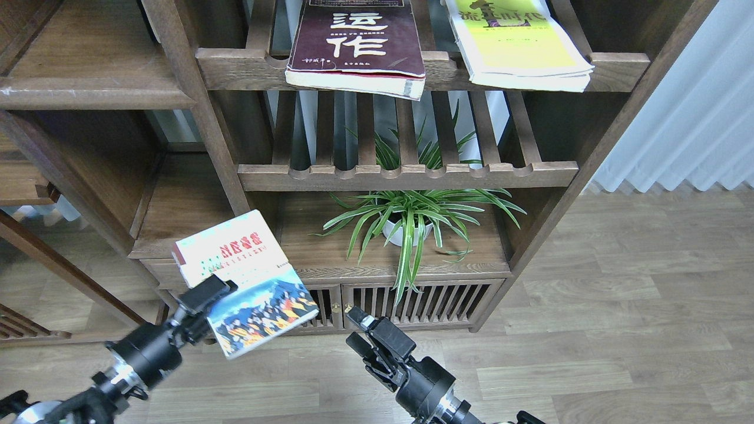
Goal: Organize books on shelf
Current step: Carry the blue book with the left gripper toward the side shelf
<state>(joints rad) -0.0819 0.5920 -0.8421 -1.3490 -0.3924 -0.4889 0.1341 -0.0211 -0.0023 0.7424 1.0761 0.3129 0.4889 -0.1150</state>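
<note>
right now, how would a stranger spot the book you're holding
Find the wooden bookcase, then look low at its left front. My left gripper holds a small white book in the air; unlike the two shelved books, it has a blue-orange picture.

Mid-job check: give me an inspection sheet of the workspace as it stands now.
Surface: solid dark shelf at upper left, pale-scuffed front edge, visible part bare.
Job's things: maroon book and yellow book lie flat on the upper slatted shelf, both overhanging its front rail; white book held in the air, tilted.
Clutter: potted spider plant on the cabinet top.
Grippers: left gripper shut on the white book's edge; right gripper holds nothing, fingers wide open.
Cables: nothing seen.
Surroundings: wood-look floor, pale curtain at right.
</note>
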